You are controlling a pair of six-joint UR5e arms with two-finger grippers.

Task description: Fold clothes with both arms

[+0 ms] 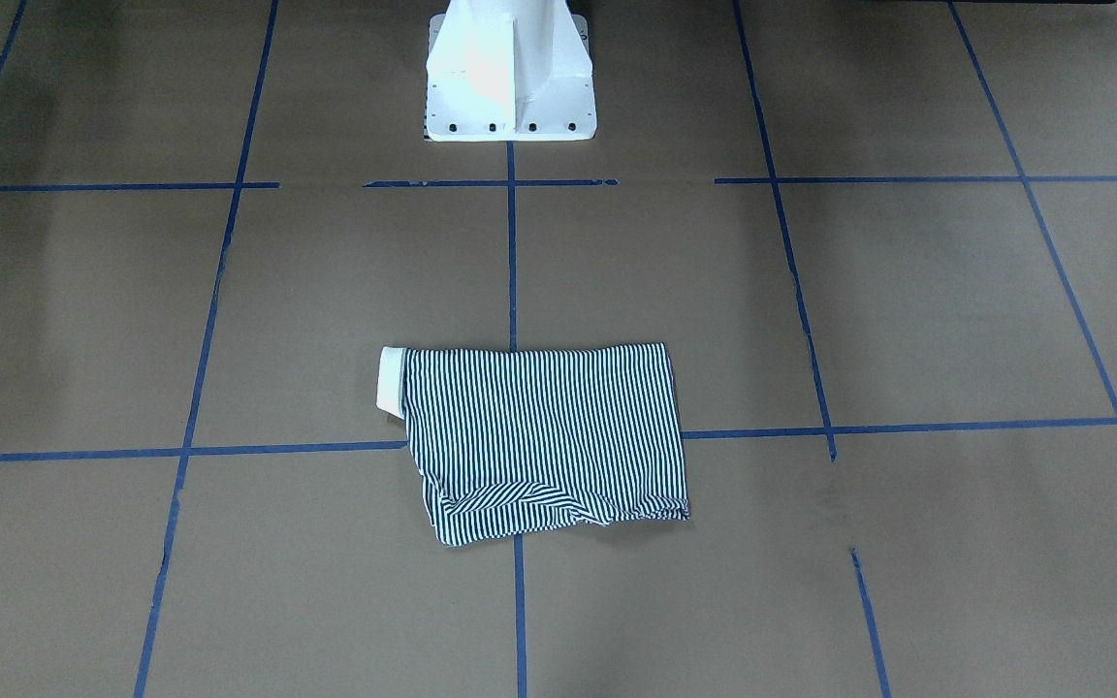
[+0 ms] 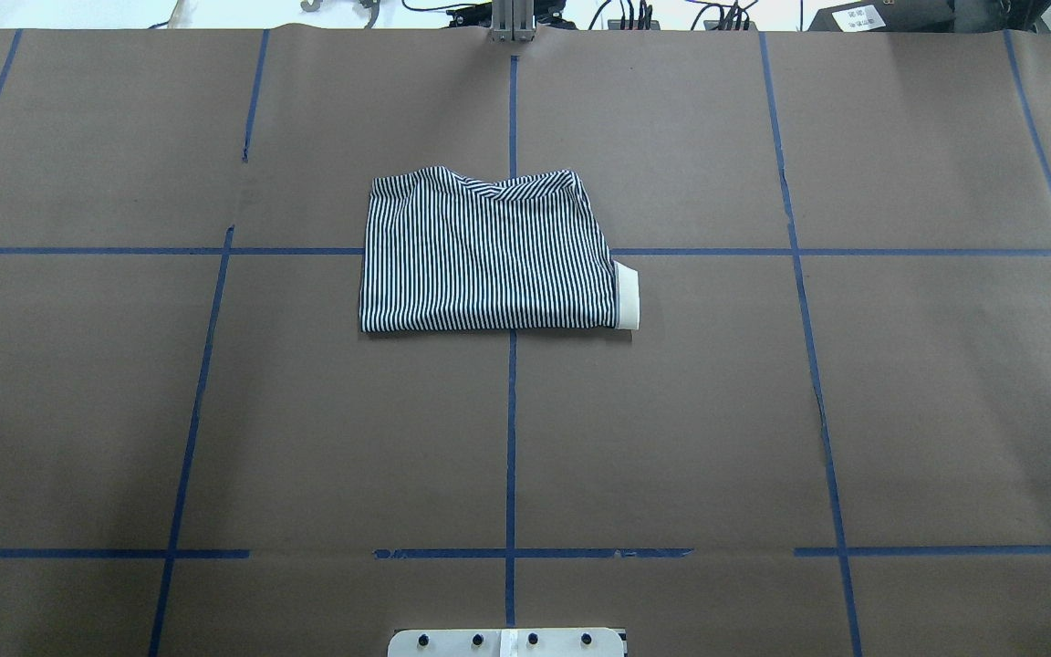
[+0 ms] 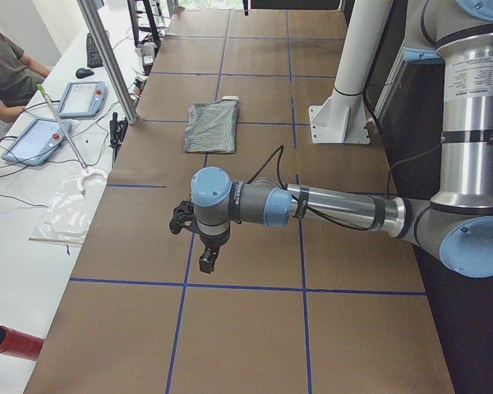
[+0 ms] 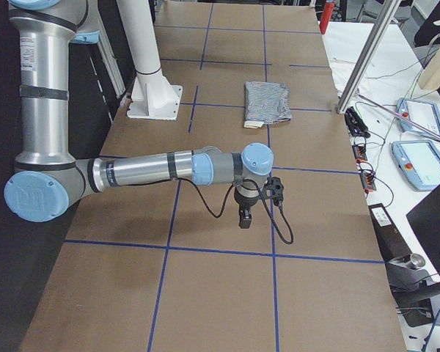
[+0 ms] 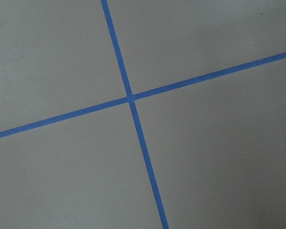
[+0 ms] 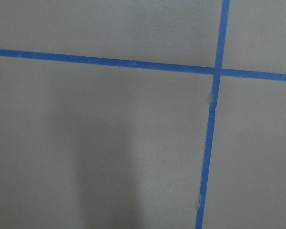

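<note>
Polo shirt point(image 2: 484, 255) lies folded flat, collar point(image 2: 628, 297) at its three o'clock seen overhead; left gripper point(image 3: 207, 263) and right gripper point(image 4: 244, 220) jaw states cannot be told.

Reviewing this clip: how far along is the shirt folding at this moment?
Done: the polo shirt lies folded into a compact rectangle, its collar poking out at one side. In hand: nothing; the left end effector and the right end effector hang over the table, well apart from the shirt. Left: perhaps tidying the rumpled edge on the operators' side.
</note>
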